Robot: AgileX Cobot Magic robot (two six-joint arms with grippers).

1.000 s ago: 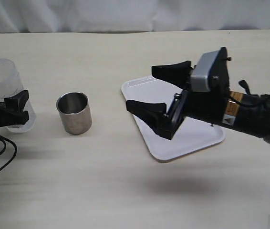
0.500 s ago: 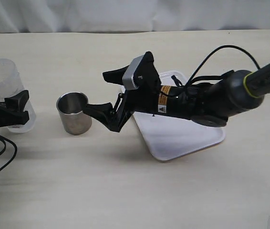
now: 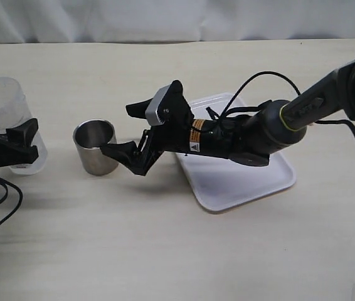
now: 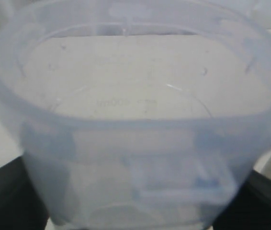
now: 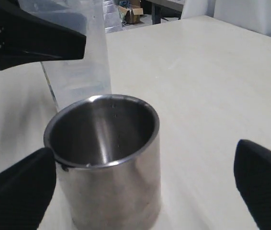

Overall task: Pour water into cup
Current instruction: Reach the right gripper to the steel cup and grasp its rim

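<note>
Facing the cup [image 3: 95, 147], spread right gripper [image 3: 115, 128]

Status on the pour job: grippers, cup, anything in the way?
Left gripper: jaws shut on container, upright. Right gripper: jaws open beside cup, not gripping. Cup upright, looks empty. Only the right gripper is close, on the cup's side away from the container.

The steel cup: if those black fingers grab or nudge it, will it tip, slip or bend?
The cup looks like rigid metal, so it probably won't bend. It appears empty, so it is likely light and apt to slide on the table. Being squat, it seems unlikely to tip, though its smooth wall may slip between the open fingers.
</note>
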